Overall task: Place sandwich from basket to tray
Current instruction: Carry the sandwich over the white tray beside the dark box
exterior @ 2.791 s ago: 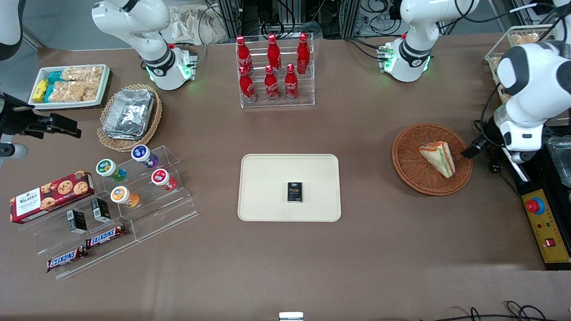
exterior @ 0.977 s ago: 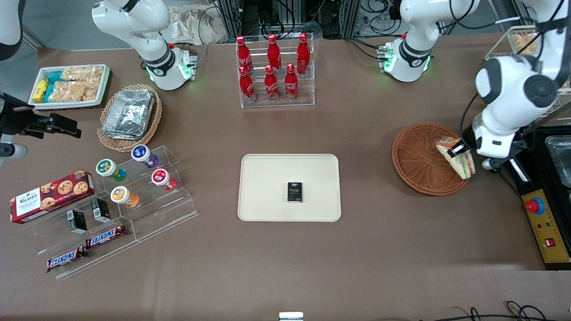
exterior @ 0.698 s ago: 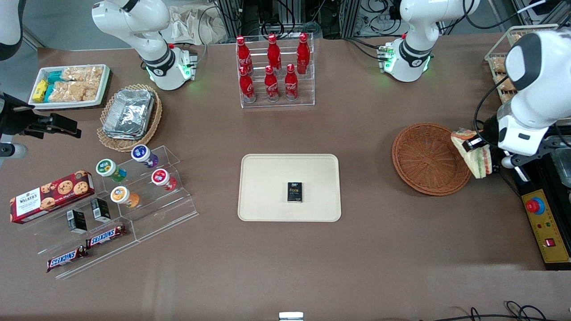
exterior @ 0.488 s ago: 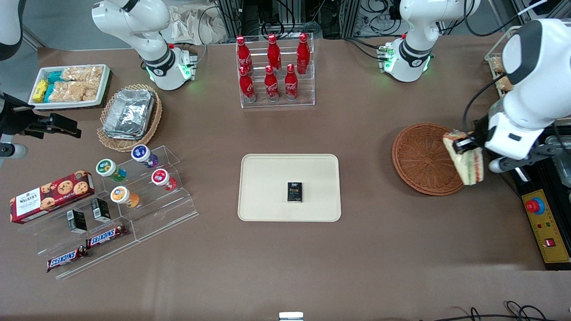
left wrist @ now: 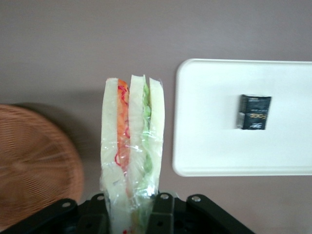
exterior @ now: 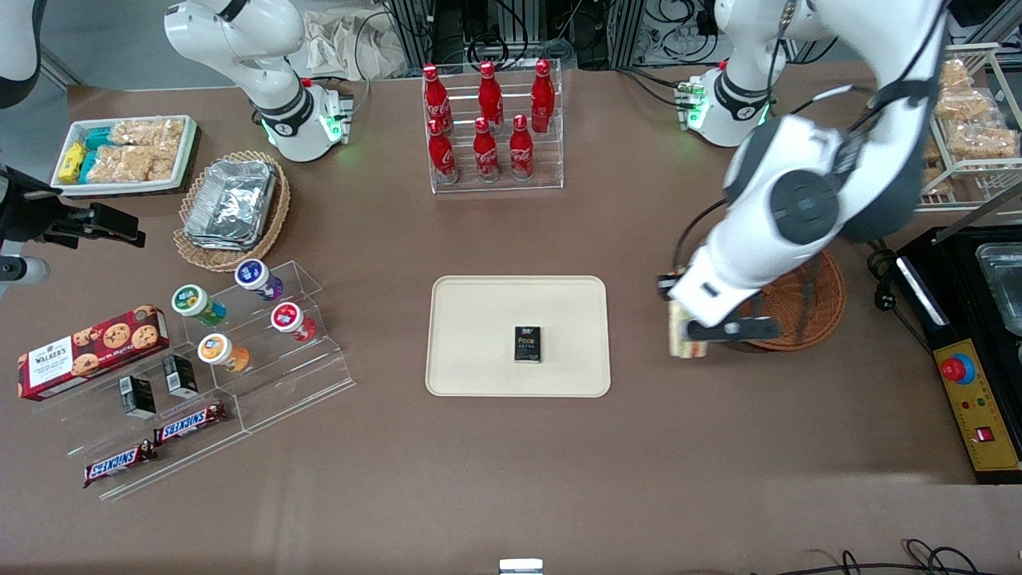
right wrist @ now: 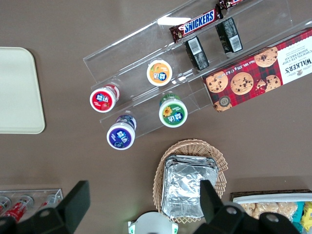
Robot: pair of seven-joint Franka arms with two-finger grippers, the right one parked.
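The clear-wrapped sandwich (left wrist: 132,146) of pale bread with red and green filling hangs upright in my left gripper (left wrist: 131,209), which is shut on its lower end. In the front view the sandwich (exterior: 681,335) shows under the arm, above the bare table between the reddish-brown wicker basket (exterior: 810,307) and the cream tray (exterior: 479,319). The basket (left wrist: 34,161) holds nothing that I can see. A small black box (exterior: 528,344) lies on the tray (left wrist: 209,126), also visible as the black box (left wrist: 254,112) from the wrist.
A clear rack of red cola bottles (exterior: 489,120) stands farther from the camera than the tray. Toward the parked arm's end are a tan basket of foil containers (exterior: 231,206), a white snack tray (exterior: 124,152) and an acrylic stand with cups (exterior: 239,319). A control box (exterior: 978,407) sits at the working arm's end.
The gripper has lifted the sandwich out of the basket and carried it over the basket's rim toward the tray. The arm now covers part of the basket.
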